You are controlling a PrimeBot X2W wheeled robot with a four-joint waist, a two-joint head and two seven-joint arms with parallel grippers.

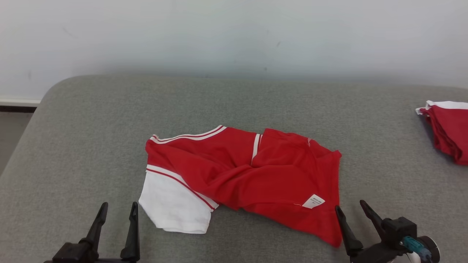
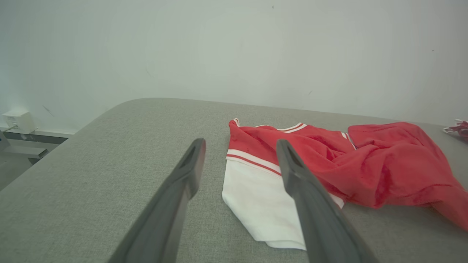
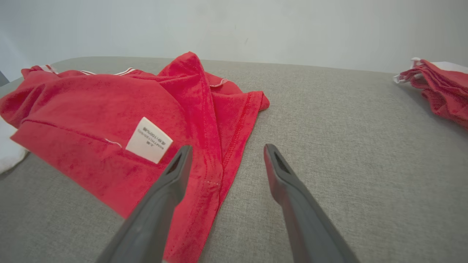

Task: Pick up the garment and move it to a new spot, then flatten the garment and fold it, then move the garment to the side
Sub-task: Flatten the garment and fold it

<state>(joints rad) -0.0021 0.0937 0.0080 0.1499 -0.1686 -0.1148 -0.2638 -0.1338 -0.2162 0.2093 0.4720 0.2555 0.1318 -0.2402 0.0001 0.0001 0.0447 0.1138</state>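
Left tool: lower left of the head frame, forearm out of shot, fingers pointing up-frame, spread wide, empty, just beside the white sleeve.
Right tool: lower right, fingers leaning toward upper left, spread wide, empty; in its wrist view one finger overlaps the red hem, contact unclear.
Bench: grey fabric top, rounded corner at upper left.
Garment: red shirt with white striped trim, crumpled, at centre frame.
Second red-and-white garment: right edge, well apart.
Label: white, near the lower hem.
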